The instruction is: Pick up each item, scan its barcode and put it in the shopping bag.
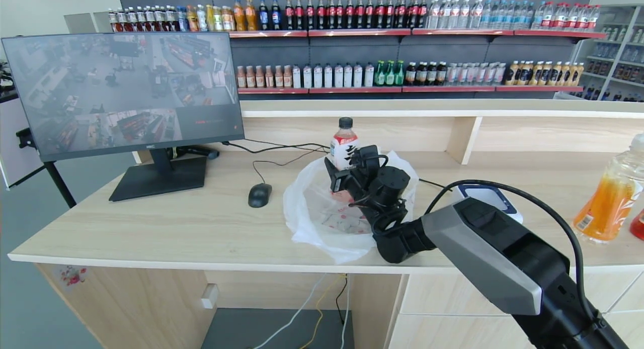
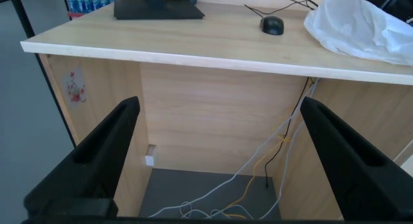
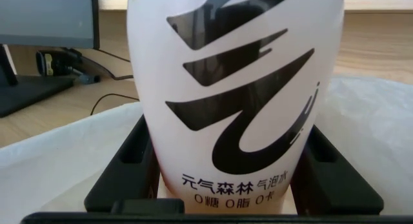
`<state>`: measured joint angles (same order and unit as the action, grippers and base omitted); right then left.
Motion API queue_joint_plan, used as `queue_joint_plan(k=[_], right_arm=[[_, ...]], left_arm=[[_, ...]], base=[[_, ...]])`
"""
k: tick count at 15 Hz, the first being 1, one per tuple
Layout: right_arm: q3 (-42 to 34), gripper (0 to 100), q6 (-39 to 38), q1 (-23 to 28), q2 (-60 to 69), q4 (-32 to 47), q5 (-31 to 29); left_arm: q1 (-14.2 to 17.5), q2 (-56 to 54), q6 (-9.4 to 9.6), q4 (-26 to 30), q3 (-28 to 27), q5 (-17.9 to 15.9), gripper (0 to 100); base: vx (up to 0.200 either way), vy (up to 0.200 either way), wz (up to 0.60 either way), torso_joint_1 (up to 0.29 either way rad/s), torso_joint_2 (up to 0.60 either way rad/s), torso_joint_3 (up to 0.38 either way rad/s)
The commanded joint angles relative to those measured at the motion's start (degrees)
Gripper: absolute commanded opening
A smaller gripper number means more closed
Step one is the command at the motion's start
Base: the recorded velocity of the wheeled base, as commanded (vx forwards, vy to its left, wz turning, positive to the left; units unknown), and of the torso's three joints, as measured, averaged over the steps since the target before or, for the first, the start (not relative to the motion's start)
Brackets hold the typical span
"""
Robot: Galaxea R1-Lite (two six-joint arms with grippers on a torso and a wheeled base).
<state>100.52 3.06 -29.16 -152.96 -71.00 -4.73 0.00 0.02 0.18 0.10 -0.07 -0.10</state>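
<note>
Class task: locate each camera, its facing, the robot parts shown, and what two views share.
Head: from robot's head, down onto pale wooden counter; right arm, right gripper show.
Left wrist: low, facing counter's front; open left gripper shows.
Right wrist: facing gripped white black-lettered bottle; fingers show.
Shared by head, left wrist: white plastic shopping bag.

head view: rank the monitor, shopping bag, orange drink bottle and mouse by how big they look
1. monitor
2. shopping bag
3. orange drink bottle, partly cut off at the picture's edge, so its full size is unsure
4. mouse
</note>
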Motion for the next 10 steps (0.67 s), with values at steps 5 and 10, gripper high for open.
queue_joint_plan(k=[5, 10], right_arm=[[-2.44, 0, 0.37, -0.55, -0.68, -0.98, -0.02], [-4.02, 0, 0.37, -0.55, -0.68, -1.69, 0.07]], left_arm=[[0.00, -0.02, -0.01, -0.01, 0.07, 0.01, 100], [0.00, -0.02, -0.01, -0.01, -0.01, 0.01, 100]], base=[[0.000, 0.000, 0.00, 0.000, 0.00, 0.000], [0.000, 0.000, 0.00, 0.000, 0.00, 0.000]])
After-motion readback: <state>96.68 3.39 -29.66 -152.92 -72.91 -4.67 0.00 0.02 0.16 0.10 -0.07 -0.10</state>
